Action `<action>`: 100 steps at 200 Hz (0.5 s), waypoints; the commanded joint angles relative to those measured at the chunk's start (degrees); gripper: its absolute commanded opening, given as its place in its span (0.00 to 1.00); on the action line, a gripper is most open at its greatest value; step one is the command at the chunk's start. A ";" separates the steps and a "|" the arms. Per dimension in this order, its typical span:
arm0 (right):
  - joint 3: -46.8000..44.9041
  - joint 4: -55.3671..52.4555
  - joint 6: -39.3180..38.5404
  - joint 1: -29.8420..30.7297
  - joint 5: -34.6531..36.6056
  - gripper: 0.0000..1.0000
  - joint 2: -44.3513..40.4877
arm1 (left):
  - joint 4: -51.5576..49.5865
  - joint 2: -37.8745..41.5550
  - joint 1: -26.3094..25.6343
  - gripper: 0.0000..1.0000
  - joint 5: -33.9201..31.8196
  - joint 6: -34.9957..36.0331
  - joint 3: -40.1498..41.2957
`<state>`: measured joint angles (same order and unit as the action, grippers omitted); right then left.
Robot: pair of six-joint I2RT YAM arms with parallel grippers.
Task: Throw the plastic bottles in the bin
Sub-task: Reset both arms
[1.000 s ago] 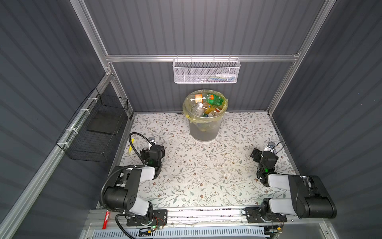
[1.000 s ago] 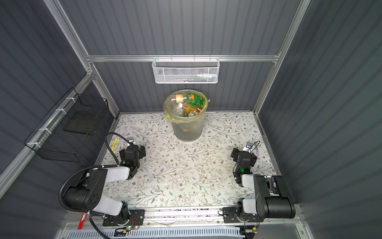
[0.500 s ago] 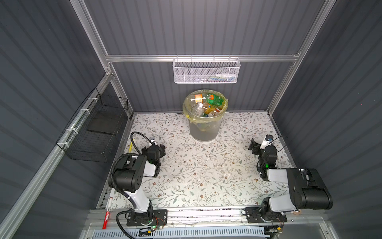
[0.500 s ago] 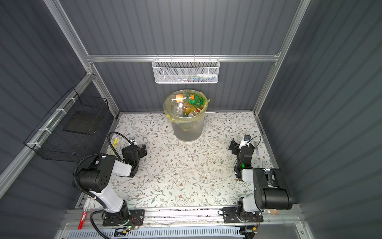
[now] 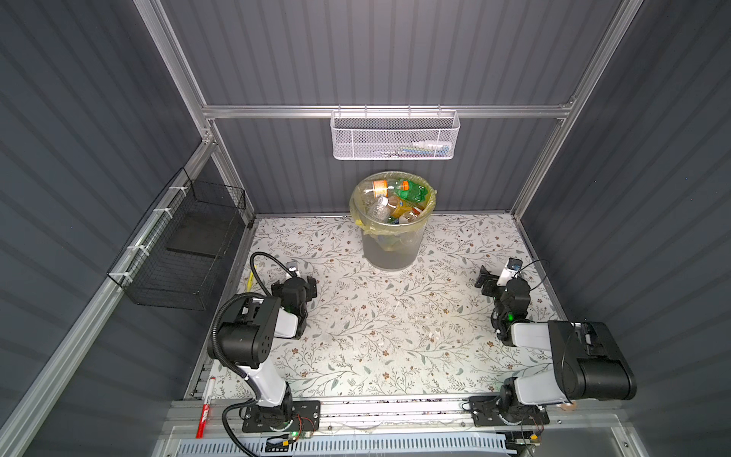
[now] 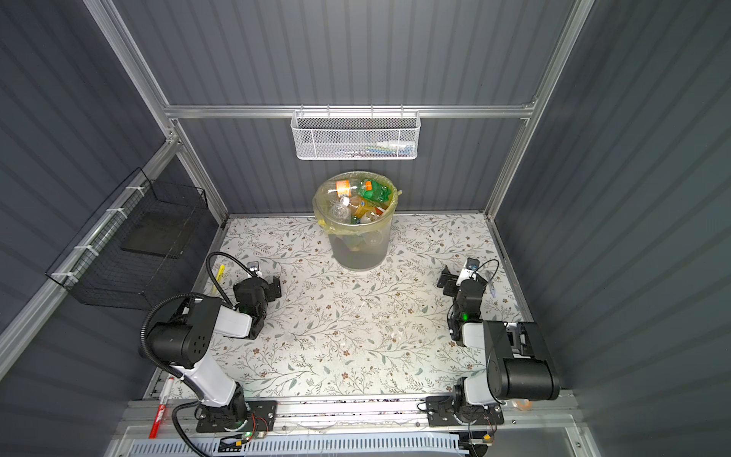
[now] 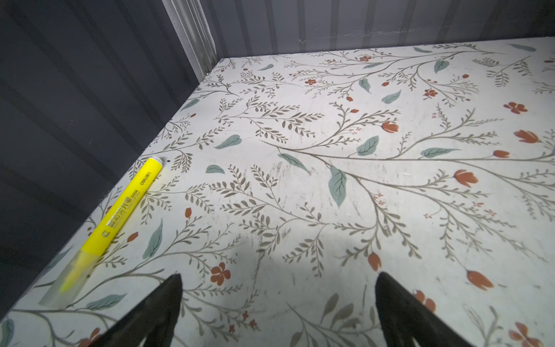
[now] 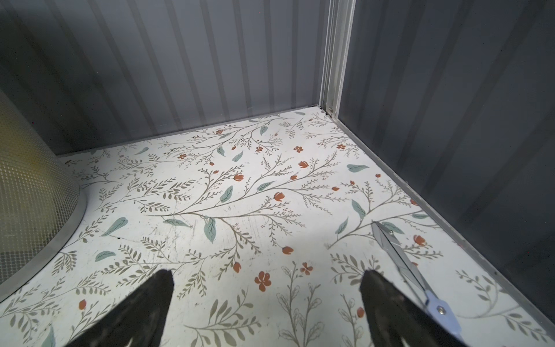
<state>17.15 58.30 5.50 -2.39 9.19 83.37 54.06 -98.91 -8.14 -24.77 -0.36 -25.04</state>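
In both top views the left fingers (image 5: 311, 285) and the right fingers (image 5: 485, 280) sit low over the table (image 5: 395, 328), one pair on each side, and hold nothing. The plastic bottles (image 5: 395, 200) are piled inside the bin (image 5: 389, 249) — it stands at the back of the table by the wall, well apart from both pairs of fingers. The table has leaves and flowers printed on it. Grey walls stand around it. A white mesh basket (image 5: 395, 136) hangs on the back wall and a black wire basket (image 5: 186, 253) on the left wall. A red marker pen (image 5: 206, 407) lies by the front rail. In the left wrist view the left fingers are spread wide with only bare table between them, and a yellow highlighter (image 7: 126, 207) lies by the wall, not touching them. In the right wrist view the right fingers are spread wide too — nothing sits between them. The bin's wall shows at the edge, apart from the fingers, and a pair of scissors (image 8: 402, 264) lies just beside one finger.
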 commanded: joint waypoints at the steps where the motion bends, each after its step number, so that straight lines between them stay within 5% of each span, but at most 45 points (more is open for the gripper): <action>1: 0.08 0.67 -0.40 -0.16 -0.25 0.99 0.39 | 1.31 0.40 0.32 1.00 0.34 0.48 -0.58; 68: -5.27 10.40 1.91 -1.12 2.68 0.99 0.26 | 1.31 0.44 0.32 1.00 0.26 0.48 -0.60; 88: -2.92 5.99 -6.79 0.64 -14.95 0.99 0.40 | 1.31 0.48 0.32 1.00 0.34 0.45 -0.61; 100: -2.24 3.52 -3.41 0.74 -3.67 0.99 -0.66 | 1.29 0.49 0.32 1.00 0.34 0.49 -0.60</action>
<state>13.10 63.29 3.53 -2.76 4.84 83.68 54.06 -98.91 -8.14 -24.75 -0.36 -25.04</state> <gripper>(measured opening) 0.991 0.997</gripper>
